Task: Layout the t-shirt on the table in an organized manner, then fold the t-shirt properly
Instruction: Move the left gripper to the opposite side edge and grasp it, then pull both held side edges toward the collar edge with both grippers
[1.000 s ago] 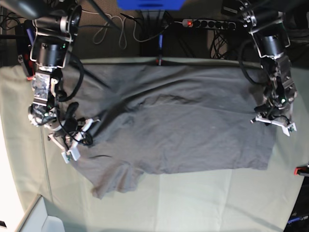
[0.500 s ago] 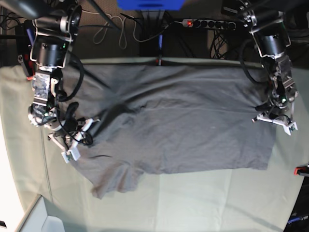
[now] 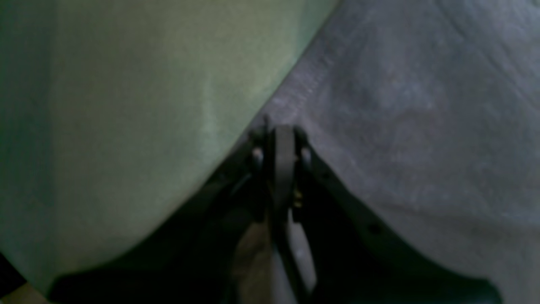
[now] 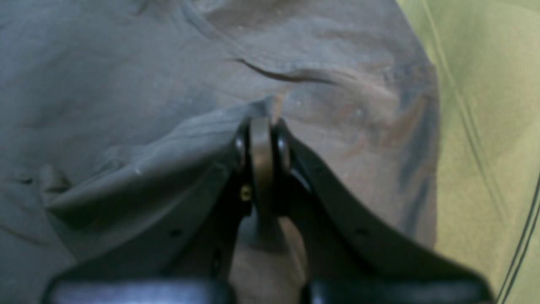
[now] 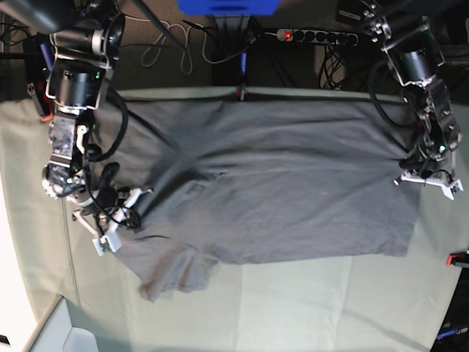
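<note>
The dark grey t-shirt (image 5: pixel 278 191) lies spread wide across the table (image 5: pixel 308 308), with one sleeve (image 5: pixel 176 275) sticking out at the lower left. My left gripper (image 5: pixel 429 181) is at the shirt's right edge. In the left wrist view it (image 3: pixel 280 133) is shut on the shirt's hem (image 3: pixel 400 105), right where the shirt meets the green cloth (image 3: pixel 126 105). My right gripper (image 5: pixel 117 224) is at the shirt's left edge. In the right wrist view it (image 4: pixel 261 120) is shut on a raised fold of the shirt (image 4: pixel 126 84).
Small red clamps hold the cloth at the back edge (image 5: pixel 240 93) and the right edge (image 5: pixel 459 258). A power strip (image 5: pixel 315 34) and cables lie behind the table. A white edge (image 5: pixel 58 334) shows at the lower left corner.
My left gripper has moved outward to the right with the shirt's edge, and the shirt's middle wrinkles have flattened. My right gripper has shifted slightly down and left.
</note>
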Robot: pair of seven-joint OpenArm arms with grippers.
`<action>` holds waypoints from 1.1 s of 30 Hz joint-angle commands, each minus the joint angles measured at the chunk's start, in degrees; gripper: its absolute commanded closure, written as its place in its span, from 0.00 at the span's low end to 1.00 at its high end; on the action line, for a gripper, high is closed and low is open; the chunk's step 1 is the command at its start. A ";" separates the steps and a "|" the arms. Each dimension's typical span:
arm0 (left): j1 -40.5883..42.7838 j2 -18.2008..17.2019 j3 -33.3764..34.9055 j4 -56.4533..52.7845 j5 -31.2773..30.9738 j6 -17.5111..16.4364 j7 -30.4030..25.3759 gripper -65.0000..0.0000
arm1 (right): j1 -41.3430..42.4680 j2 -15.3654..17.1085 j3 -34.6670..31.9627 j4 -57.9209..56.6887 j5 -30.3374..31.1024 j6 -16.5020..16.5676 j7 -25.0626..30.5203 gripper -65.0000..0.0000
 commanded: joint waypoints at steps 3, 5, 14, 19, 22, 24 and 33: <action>-1.11 -1.12 -0.19 1.22 0.16 0.23 -1.40 1.00 | 2.25 0.37 0.14 0.82 1.08 -0.03 1.37 1.00; -1.20 -1.12 -0.19 1.22 0.16 0.23 -1.48 1.00 | 2.42 0.37 0.23 0.82 1.08 -0.03 1.37 1.00; -1.20 -1.04 -0.19 1.22 0.16 0.23 -1.84 1.00 | 2.60 -0.42 0.23 0.82 0.82 -0.03 1.37 1.00; -1.20 -1.04 -0.19 1.22 0.16 0.23 -1.84 1.00 | 3.65 -1.13 -0.03 0.82 0.73 -0.03 1.37 1.00; -1.20 -1.04 -0.19 1.22 0.16 0.14 -1.84 1.00 | 3.83 -1.13 -0.03 0.82 0.73 -0.03 1.37 1.00; -1.20 -1.04 -0.19 1.22 0.16 0.14 -1.84 1.00 | 3.83 -1.13 -0.12 0.82 0.73 -0.03 1.46 1.00; -1.20 -0.95 -0.19 1.22 0.16 0.14 -1.31 0.96 | 3.83 -0.78 -0.21 0.74 0.82 -0.03 1.28 0.99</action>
